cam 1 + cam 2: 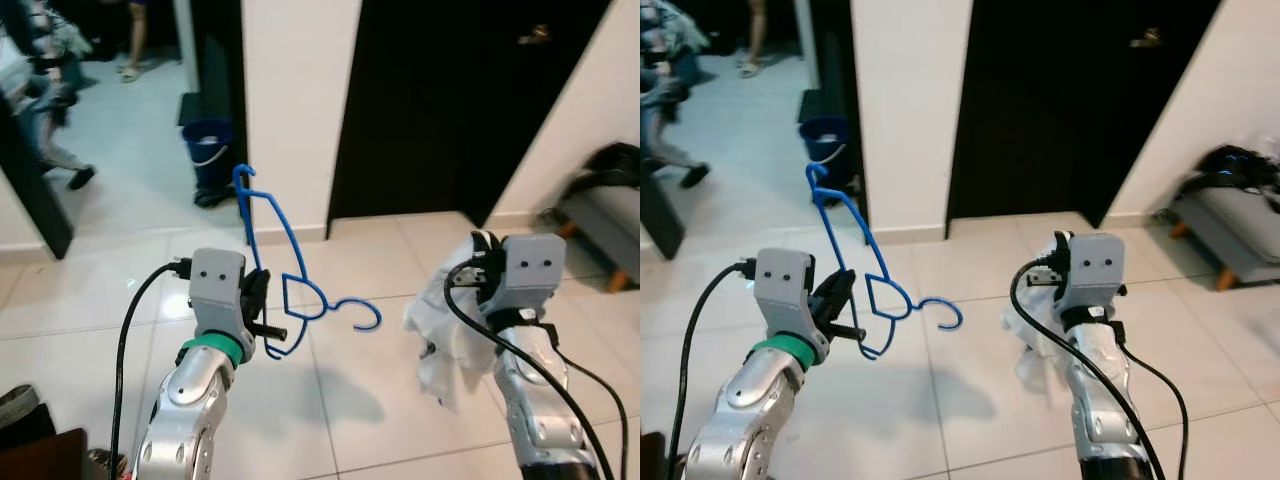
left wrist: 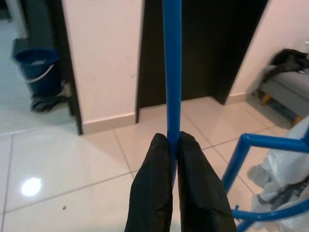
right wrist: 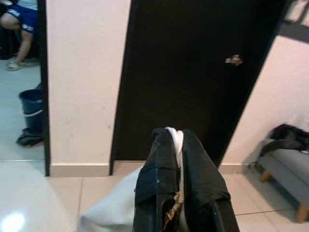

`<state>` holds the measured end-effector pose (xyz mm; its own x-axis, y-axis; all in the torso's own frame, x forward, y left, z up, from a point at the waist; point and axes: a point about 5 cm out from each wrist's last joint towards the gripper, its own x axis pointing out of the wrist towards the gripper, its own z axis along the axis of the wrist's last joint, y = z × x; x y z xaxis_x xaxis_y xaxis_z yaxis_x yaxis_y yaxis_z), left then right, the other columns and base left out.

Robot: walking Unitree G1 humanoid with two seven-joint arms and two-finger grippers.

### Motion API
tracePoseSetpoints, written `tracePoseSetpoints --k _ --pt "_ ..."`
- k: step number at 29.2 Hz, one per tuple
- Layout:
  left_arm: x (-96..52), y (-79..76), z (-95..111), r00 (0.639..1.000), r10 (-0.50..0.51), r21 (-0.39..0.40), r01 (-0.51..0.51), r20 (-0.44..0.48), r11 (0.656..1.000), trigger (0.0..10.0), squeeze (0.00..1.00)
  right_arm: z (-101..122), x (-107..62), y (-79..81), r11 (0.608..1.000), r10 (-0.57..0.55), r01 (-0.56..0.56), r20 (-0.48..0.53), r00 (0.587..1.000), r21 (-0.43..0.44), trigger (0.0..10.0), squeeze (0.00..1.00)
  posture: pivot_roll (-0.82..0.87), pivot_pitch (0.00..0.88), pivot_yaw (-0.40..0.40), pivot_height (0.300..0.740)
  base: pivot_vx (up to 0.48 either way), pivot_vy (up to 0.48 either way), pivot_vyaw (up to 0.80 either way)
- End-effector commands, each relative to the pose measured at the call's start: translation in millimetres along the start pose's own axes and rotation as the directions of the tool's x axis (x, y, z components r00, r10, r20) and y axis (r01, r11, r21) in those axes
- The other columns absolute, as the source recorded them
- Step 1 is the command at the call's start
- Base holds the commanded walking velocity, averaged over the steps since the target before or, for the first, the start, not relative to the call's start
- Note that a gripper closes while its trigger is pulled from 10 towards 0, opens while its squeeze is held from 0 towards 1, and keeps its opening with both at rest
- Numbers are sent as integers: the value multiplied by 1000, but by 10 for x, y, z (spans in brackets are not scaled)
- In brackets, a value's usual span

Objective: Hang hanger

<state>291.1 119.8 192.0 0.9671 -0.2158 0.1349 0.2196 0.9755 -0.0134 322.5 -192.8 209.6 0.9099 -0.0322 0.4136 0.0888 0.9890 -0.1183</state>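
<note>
In the left eye view, we see our left gripper [image 1: 262, 305] pinching a blue hanger [image 1: 285, 262], held up above the pale tiled floor [image 1: 340, 400] in front of the white wall pillar [image 1: 300, 100]; the hanger's long bar slants up toward the pillar and its hook curls toward our right arm. Our right gripper [image 1: 480, 262] is closed on a white cloth [image 1: 445, 330], which hangs down below it, to the right of the pillar and before the dark door [image 1: 450, 100]. A blue bucket [image 1: 208, 148] stands on the floor just left of the pillar. In the right eye view, a grey bench [image 1: 1230, 230] sits well to the right of the pillar. In the left wrist view, our 2 black fingers [image 2: 152, 193] press together on the hanger's blue bar, which runs straight up past the pillar's edge. In the right wrist view, our 2 fingers [image 3: 203, 183] clamp a fold of the white cloth between them, with the dark door right of the pillar behind.
</note>
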Motion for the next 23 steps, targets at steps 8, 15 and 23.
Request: tracePoseSetpoints --k 8,15,23 --pt "23 46 85 999 19 1 -19 30 1000 10000 0 83 33 80 1000 14 -14 28 1000 19 10000 0 12 115 10 740 0 0 -788" --pt "57 67 105 999 45 -4 -45 26 999 10000 0 104 38 126 999 24 -25 35 999 31 10000 0 11 114 11 740 0 0 -788" --pt "81 65 115 999 33 15 -33 22 999 10000 0 130 52 126 999 21 -23 43 999 33 10000 0 6 113 11 740 0 0 -788"
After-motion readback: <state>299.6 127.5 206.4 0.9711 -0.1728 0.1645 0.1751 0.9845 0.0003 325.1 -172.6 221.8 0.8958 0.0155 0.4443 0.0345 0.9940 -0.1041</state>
